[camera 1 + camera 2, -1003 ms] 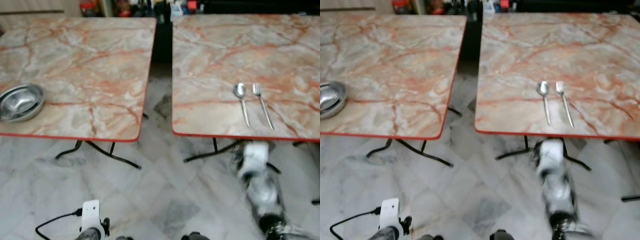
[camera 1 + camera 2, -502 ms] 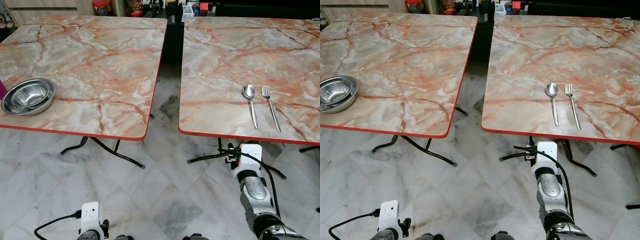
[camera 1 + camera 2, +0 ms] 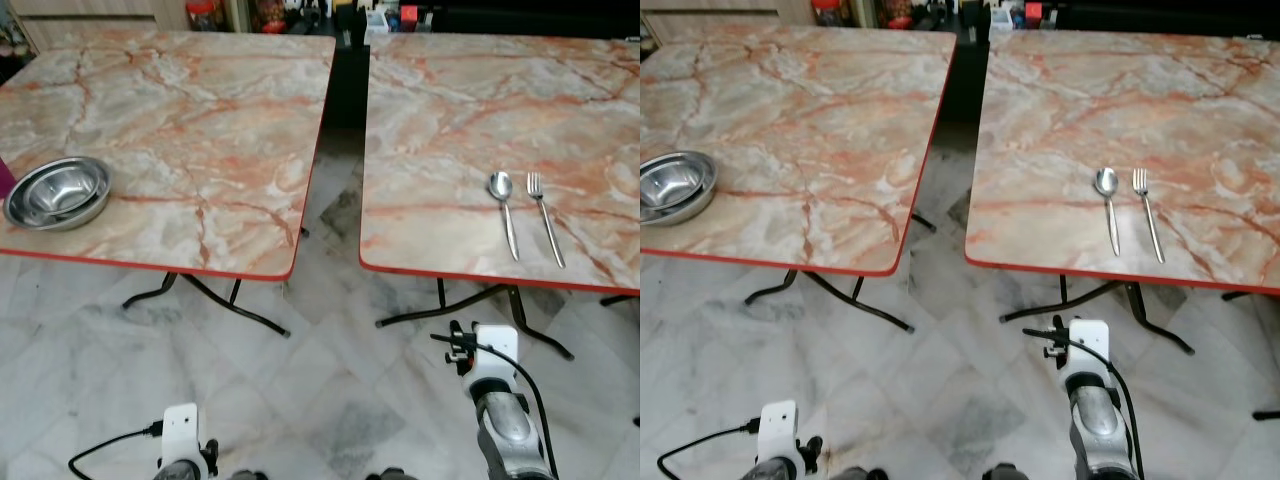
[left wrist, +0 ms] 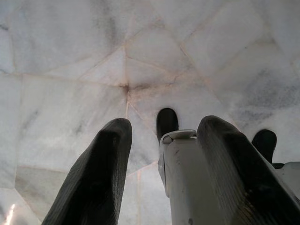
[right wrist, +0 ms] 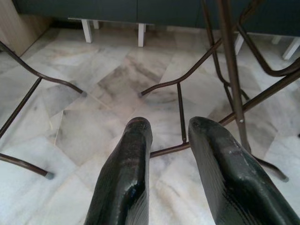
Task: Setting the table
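- Two marble tables stood over pale floor tiles.
- Steel bowl sat mid-left; spoon and fork lay side by side, mid-right.
- Right gripper and left gripper hung low, fingers apart, empty.

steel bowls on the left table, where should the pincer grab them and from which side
Grip the rim of the steel bowls at the side nearest the red table edge, coming from above and the front. They look like two bowls nested, open side up, so one finger can probably go inside the wall and one outside. The left pincer hangs low over the floor.
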{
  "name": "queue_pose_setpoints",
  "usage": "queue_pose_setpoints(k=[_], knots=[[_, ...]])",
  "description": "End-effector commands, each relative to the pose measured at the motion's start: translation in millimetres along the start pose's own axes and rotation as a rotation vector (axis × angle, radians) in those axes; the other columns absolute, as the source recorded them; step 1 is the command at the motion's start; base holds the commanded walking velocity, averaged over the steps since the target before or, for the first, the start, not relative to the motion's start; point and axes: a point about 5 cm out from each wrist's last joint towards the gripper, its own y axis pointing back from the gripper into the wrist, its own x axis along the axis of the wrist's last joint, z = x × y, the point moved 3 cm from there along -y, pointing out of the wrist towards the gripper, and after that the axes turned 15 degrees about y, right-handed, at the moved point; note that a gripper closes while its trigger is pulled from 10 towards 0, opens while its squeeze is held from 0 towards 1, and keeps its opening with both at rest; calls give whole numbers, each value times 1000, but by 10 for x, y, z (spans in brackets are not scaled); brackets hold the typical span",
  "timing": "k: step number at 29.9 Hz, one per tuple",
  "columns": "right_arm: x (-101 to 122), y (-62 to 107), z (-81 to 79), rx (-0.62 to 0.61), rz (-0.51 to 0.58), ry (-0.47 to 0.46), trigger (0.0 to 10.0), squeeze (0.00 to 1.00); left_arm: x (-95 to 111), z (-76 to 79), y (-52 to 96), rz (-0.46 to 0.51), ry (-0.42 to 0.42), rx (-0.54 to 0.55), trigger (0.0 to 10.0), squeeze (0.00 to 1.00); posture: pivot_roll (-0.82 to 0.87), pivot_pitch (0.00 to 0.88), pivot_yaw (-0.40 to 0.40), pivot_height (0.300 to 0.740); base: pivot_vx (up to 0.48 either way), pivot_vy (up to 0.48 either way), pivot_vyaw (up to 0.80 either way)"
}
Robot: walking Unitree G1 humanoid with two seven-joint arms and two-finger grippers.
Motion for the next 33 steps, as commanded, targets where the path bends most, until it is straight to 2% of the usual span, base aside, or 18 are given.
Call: queue_pose_setpoints(k=[1,4,8,11,13,18,20,22,23,24,26,29,33], knots=[[60,29,34,-9,51,6,10000,0,-79,-86,19,-30,3,19,10000,0,-47,154,14,711,0,0,0],[131,107,118,-35,104,16,10000,0,-79,-89,19,-32,-1,19,10000,0,-53,154,16,711,0,0,0],[219,158,138,-42,144,31,10000,0,-76,-86,18,-32,-2,17,10000,0,-52,153,17,711,0,0,0],[549,259,201,-64,260,45,10000,0,-64,-79,15,-28,-3,14,10000,0,-55,151,20,711,0,0,0],[608,278,216,-69,274,46,10000,0,-61,-78,14,-27,-4,13,10000,0,-55,151,20,711,0,0,0],[972,271,361,-110,337,55,10000,0,-51,-76,12,-26,-6,12,10000,0,-62,150,24,711,0,0,0],[1261,13,488,-143,335,49,10000,0,-49,-70,10,-28,-13,8,10000,0,-74,147,27,711,0,0,0],[1310,-35,500,-144,336,43,10000,0,-48,-69,10,-29,-14,8,10000,0,-74,147,27,711,0,0,0],[1498,-222,535,-143,354,35,10000,0,-47,-58,8,-30,-17,6,10000,0,-72,139,28,711,0,0,0],[1564,-311,554,-152,345,46,10000,0,-47,-52,7,-31,-18,6,10000,0,-72,139,28,711,0,0,0],[1621,-415,581,-166,315,61,10000,0,-46,-45,6,-31,-19,6,10000,0,-63,136,25,711,0,0,0],[1703,-606,642,-202,227,11,10000,0,-38,-27,3,-26,-13,7,10000,0,-44,133,19,711,0,0,0],[1764,-688,611,-200,201,-7,10000,0,-40,-30,4,-27,-8,6,10000,0,-38,135,18,711,0,0,0]])
